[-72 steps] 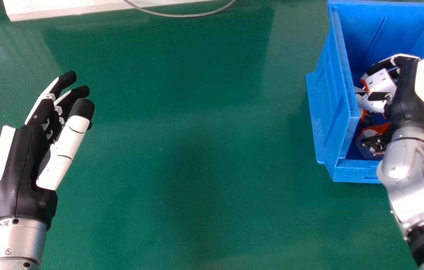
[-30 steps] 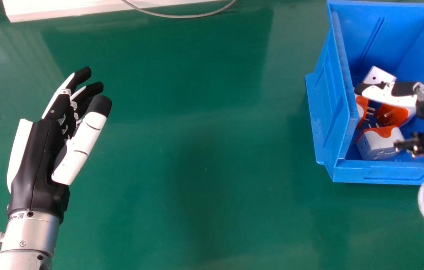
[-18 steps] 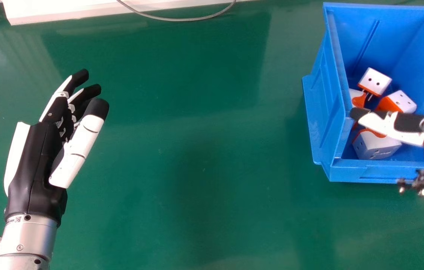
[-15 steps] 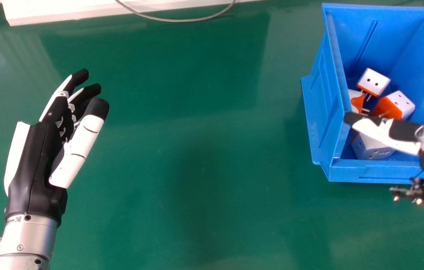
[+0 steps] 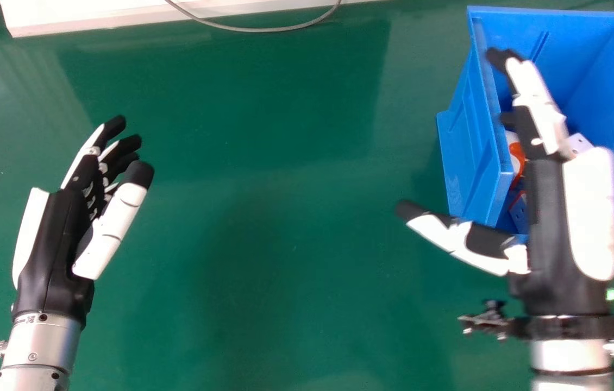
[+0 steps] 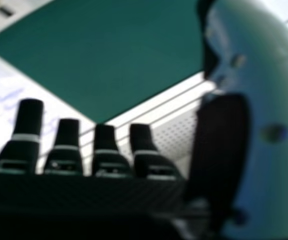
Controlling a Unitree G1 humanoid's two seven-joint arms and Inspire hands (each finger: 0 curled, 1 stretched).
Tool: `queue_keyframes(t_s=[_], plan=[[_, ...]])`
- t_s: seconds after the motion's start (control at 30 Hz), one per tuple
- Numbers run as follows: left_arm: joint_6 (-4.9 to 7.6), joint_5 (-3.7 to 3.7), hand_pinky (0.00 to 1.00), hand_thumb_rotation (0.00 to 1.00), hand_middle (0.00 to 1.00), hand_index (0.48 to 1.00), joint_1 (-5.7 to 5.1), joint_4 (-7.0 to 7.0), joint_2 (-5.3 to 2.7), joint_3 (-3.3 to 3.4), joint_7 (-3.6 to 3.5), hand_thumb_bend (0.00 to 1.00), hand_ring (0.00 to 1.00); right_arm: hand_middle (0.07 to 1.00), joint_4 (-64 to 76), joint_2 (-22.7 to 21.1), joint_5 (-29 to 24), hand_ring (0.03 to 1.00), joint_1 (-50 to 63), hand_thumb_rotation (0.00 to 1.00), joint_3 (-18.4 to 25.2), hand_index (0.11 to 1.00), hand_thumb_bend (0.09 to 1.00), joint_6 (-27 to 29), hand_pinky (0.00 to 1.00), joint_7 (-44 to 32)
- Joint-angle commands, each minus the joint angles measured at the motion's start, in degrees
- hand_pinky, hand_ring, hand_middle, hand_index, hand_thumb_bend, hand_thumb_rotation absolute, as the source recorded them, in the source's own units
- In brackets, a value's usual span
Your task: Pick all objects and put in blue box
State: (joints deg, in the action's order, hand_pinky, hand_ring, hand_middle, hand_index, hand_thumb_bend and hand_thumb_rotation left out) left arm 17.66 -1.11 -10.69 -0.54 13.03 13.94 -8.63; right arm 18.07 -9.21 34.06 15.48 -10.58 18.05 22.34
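Observation:
In the head view my left hand [image 5: 51, 239] hangs over the left part of the green table, its fingers relaxed and holding nothing. My right hand [image 5: 551, 217] is above the left part of the blue box [image 5: 467, 136], open, with its thumb spread out to the left past the box wall. It covers much of the box's inside. White and orange plug adapters [image 5: 579, 143] lie in the box, partly hidden behind that hand. In the right hand view my right hand [image 6: 109, 150] has straight fingers and nothing in its grasp.
The green table [image 5: 285, 163] stretches between the hands. A grey cable [image 5: 247, 29] curves at the far edge, beside a white panel [image 5: 84, 13].
My right hand has come out of the box, swung off to the right, and then moved back left above it. The adapters stayed inside. My left hand has shifted slightly.

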Motion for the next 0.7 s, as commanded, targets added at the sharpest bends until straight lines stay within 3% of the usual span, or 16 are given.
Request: queue_keyframes(t_s=[0.0,0.17,0.3,0.4,0.47,0.57,0.67], plan=[[2.77,0.05,0.81,0.82,0.88,0.912,0.69,-1.07,1.02,0.67,0.29,0.71,0.88,0.908,0.4,0.6,-2.2,0.886,-0.1,0.06,-1.0,0.866,0.464,2.0,0.74,-1.6],[4.24,-0.08,0.82,0.83,0.89,0.913,1.34,-3.68,1.56,0.93,0.62,0.71,0.88,0.905,-2.0,1.5,-9.6,0.887,-1.1,0.1,-3.4,0.865,0.435,2.2,0.75,-8.0],[4.33,0.17,0.82,0.83,0.89,0.914,1.86,-4.39,1.63,0.88,1.05,0.71,0.89,0.911,-3.2,2.7,-16.1,0.894,-2.0,0.15,-4.4,0.876,0.402,0.1,0.76,-13.8],[3.93,0.21,0.82,0.83,0.89,0.915,1.85,-3.92,1.5,0.66,1.27,0.71,0.89,0.918,-4.3,3.3,-21.4,0.9,-2.8,0.2,-4.7,0.885,0.386,-1.9,0.76,-18.5],[3.75,0.05,0.82,0.84,0.89,0.916,1.67,-3.45,1.44,0.51,1.27,0.72,0.89,0.94,-5.3,3.4,-26.0,0.922,-3.4,0.35,-4.5,0.913,0.365,-3.1,0.78,-22.1],[4.11,-0.29,0.82,0.84,0.89,0.917,1.68,-3.59,1.58,0.28,0.87,0.72,0.89,0.952,-5.9,4.0,-34.3,0.936,-3.3,0.43,-4.0,0.928,0.359,-6.3,0.79,-27.6],[4.76,-0.53,0.82,0.84,0.89,0.921,2.18,-4.63,1.89,0.02,0.23,0.72,0.88,0.976,-5.5,4.8,-41.5,0.968,-2.6,0.69,-3.7,0.964,0.384,-9.7,0.86,-31.9]])
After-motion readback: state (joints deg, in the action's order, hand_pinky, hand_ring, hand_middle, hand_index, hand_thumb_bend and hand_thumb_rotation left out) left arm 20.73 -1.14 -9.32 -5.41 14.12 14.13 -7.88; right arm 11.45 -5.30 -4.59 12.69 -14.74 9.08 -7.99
